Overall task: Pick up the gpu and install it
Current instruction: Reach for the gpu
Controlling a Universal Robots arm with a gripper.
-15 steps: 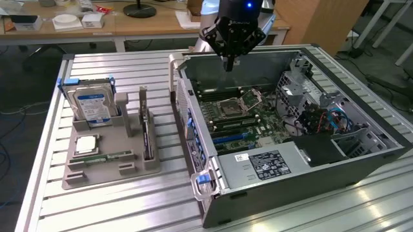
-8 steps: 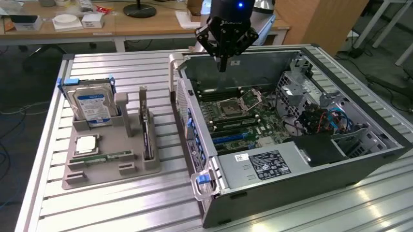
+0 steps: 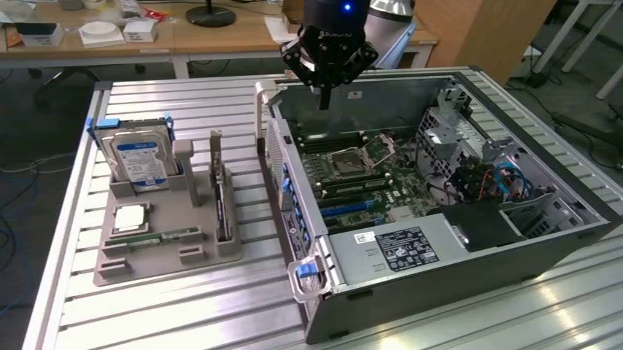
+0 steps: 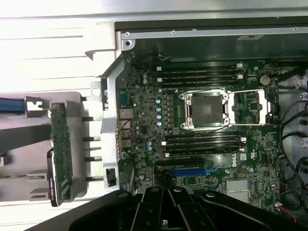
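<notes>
slatted table (image 3: 165, 109) | fingers (image 3: 325, 95) closed, empty, over open case (image 3: 438, 284) | gpu (image 3: 222, 211) seemingly upright in grey holder (image 3: 156, 255)

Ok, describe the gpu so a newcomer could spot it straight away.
Find the open computer case, then the grey parts holder beside it on the exterior view's left. The gpu is the thin dark card standing on edge in the holder's slot nearest the case. The silver hard drive is thicker with a blue-white label; the green memory stick lies flat.
</notes>
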